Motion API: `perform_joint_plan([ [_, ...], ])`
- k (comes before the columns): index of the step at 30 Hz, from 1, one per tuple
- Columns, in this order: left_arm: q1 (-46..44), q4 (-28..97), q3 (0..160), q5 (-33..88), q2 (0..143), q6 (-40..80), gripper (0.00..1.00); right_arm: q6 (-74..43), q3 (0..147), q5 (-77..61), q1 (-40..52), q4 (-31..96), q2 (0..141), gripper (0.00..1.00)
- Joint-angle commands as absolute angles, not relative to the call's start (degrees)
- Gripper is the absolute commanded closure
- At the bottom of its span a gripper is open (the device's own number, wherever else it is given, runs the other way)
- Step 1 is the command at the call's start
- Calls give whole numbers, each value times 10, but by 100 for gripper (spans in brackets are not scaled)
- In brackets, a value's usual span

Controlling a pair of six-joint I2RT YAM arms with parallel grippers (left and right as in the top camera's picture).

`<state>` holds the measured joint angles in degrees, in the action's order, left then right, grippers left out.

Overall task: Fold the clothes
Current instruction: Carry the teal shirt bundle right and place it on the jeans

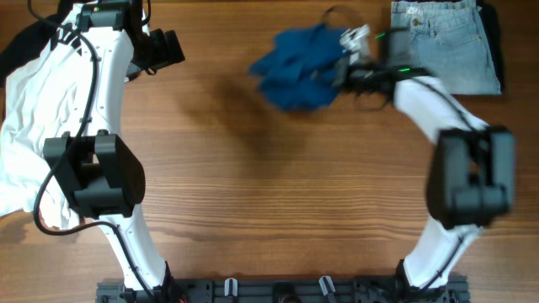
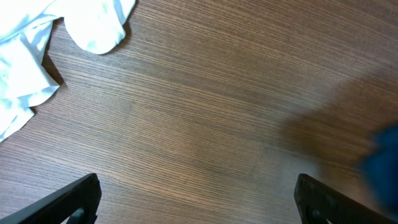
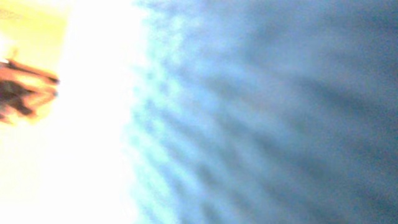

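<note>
The dark-blue shirt (image 1: 299, 67) hangs bunched up at the far middle of the table and casts a shadow to its left, so it is off the wood. My right gripper (image 1: 344, 74) is at its right edge, shut on it. Blurred blue cloth (image 3: 280, 112) fills the right wrist view and hides the fingers. My left gripper (image 1: 171, 49) is open and empty over bare wood (image 2: 199, 205), well left of the shirt. A blur of blue shows at the left wrist view's right edge (image 2: 385, 165). The white top (image 1: 25, 109) lies crumpled at the far left (image 2: 37, 37).
Folded light-blue jeans (image 1: 442, 46) lie at the far right corner, with a black piece (image 1: 494, 34) along their right side. A black part (image 1: 21, 42) lies at the white top's far edge. The left arm stands over the white top.
</note>
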<state>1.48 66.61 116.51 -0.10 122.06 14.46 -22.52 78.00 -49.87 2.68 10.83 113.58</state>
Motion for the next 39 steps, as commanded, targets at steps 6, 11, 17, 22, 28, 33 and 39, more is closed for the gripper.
perform_joint_plan([
  [6, 17, 671, 1163, 4, 1228, 140, 0, -397, 799, -472, -121, -61, 1023, 96],
  [11, 17, 660, 1163, 4, 1228, 140, 0, -410, 799, -450, -178, -238, 1081, 96],
  [17, 17, 651, 1163, 4, 1228, 140, 0, -435, 829, -432, -222, -368, 1170, 96],
  [22, 17, 651, 1163, 6, 1228, 141, 0, -390, 883, -451, -253, -367, 1251, 96],
  [28, 17, 634, 1163, 6, 1228, 159, 0, -363, 936, -484, -282, -373, 1257, 96],
  [33, 17, 627, 1163, 6, 1228, 159, 0, -353, 1014, -449, -277, -365, 1258, 96],
  [39, 17, 616, 1163, 6, 1228, 159, 0, -297, 1021, -426, -255, -324, 1313, 96],
])
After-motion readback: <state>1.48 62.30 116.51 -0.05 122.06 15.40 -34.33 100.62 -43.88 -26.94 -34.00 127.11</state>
